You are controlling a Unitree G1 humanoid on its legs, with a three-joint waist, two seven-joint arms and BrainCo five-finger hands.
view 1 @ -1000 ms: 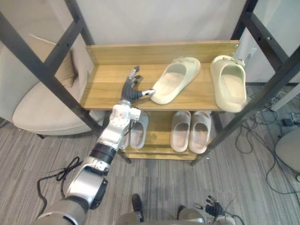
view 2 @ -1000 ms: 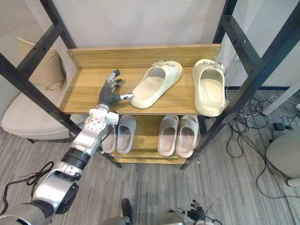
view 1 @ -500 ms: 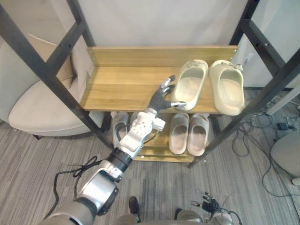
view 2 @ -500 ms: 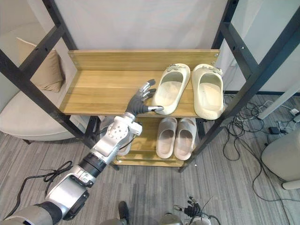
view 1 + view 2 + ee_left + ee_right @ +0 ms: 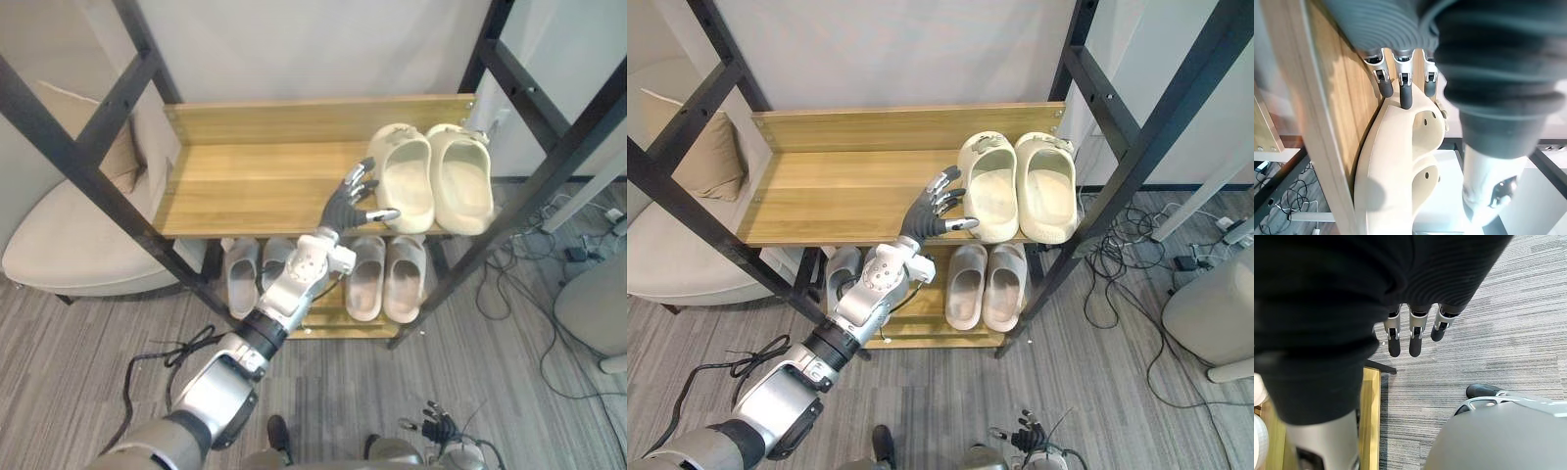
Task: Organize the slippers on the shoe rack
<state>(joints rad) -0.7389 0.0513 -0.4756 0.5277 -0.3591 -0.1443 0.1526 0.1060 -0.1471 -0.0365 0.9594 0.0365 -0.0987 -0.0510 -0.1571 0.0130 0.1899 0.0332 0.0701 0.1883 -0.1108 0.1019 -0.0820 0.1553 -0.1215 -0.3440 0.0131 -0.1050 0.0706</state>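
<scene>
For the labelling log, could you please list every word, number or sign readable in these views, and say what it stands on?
None can be read: the cream slippers, the grey slippers, the wooden shoe rack and the left hand show no legible text.

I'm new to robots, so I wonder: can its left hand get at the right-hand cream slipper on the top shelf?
Probably not directly: the left hand, fingers open, touches the left cream slipper, which lies between it and the right cream slipper. Reaching over it looks possible.
</scene>
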